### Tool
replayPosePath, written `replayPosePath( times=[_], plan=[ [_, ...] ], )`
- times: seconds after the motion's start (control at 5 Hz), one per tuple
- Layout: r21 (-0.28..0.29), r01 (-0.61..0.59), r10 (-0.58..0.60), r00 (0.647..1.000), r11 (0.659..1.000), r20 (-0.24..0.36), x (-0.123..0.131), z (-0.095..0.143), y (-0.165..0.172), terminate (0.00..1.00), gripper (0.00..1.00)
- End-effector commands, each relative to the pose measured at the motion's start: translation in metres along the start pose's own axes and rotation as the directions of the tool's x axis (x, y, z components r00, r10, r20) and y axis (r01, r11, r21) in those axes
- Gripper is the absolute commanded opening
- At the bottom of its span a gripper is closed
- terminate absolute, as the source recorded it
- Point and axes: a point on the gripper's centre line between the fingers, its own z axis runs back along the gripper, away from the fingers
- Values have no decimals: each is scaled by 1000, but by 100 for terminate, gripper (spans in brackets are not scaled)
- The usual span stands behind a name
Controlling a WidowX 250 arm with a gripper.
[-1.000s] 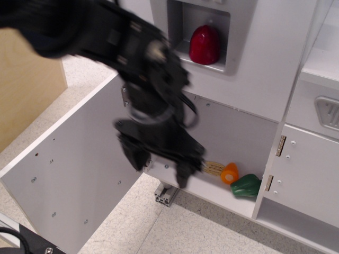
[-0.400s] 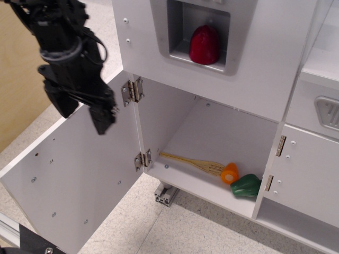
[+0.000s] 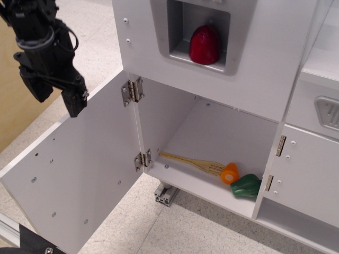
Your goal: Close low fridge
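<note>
Low fridge [image 3: 212, 143] sits lower centre of the toy kitchen w/ its door [image 3: 79, 169] swung wide open to the left, inner face up, dotted w/ screws. Two silver hinges [image 3: 132, 91] join door to cabinet, one top, one bottom. Handle not visible from this side.

Inside the compartment, on its floor: wooden whisk-type utensil [image 3: 193, 163] lying flat, thin handle pointing toward the hinge side; orange piece [image 3: 230, 173] touching its head end; green pepper [image 3: 245, 186] just beside the orange, at the front right corner. Rest of the interior is bare white.

Upper panel has a grey recess [image 3: 185, 29] holding a red object [image 3: 204, 44], upright.

Gripper [image 3: 55, 92] is upper left, above the door's top edge, not touching it. Fingers hang down w/ a gap between them, holding nothing.
</note>
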Motion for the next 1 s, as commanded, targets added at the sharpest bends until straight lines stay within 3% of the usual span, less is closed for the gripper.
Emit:
replayPosePath(
  times=[0.0, 0.2, 0.6, 0.8],
  plan=[
    [-18, 2, -2, 1000, 1000, -6, 6, -16, 4, 0, 100],
    [-71, -29, 29, 1000, 997, -5, 7, -22, -7, 0, 100],
    [15, -73, 73, 996, 997, -54, 2, -40, -48, 0, 100],
    [83, -115, 112, 993, 990, 37, 10, -42, -63, 0, 100]
  ],
)
